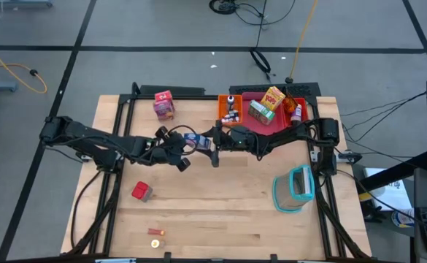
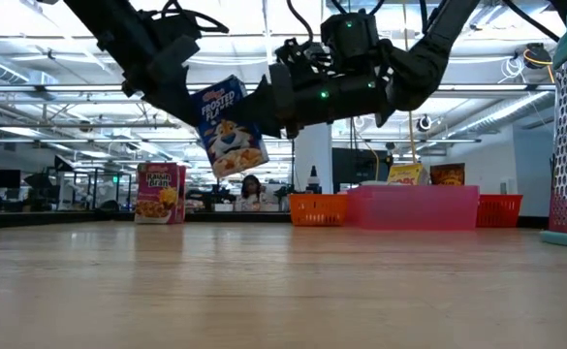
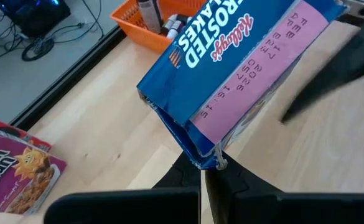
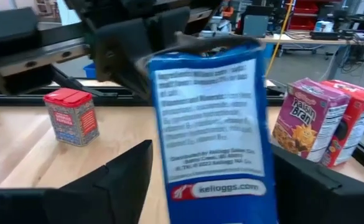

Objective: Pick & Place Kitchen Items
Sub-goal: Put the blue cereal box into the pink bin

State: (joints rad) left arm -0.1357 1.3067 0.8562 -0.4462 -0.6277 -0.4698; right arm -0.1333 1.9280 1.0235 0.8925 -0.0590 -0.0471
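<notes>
Handover in mid-air over the table's middle: my left gripper (image 1: 186, 143) is clamped shut on one thin edge of the Frosted Flakes carton (image 2: 230, 127), which hangs tilted well above the wood, while my right gripper (image 1: 214, 143) stands with its jaws spread wide to either side of the carton's far end, not closed on it. I judge the main risk to be the pinch itself: so narrow a hold on a light box could let it swivel or slip free and fall, and any nudge from the right fingers (image 4: 122, 180) as they close or move off could twist it out. The orange basket (image 1: 225, 101) holds small dark-capped bottles (image 1: 231, 111). The pink tray (image 1: 251, 121) beside it carries a yellow carton (image 1: 273, 97) and a green-brown one (image 1: 262, 111). The red tray (image 1: 304, 107) holds a small bottle (image 1: 296, 112). The teal-rimmed clear container (image 1: 295, 188) lies near the right edge; its contents I cannot tell. A Raisin Bran carton (image 1: 164, 105) and a red cube (image 1: 141, 191) stand loose on the table.
</notes>
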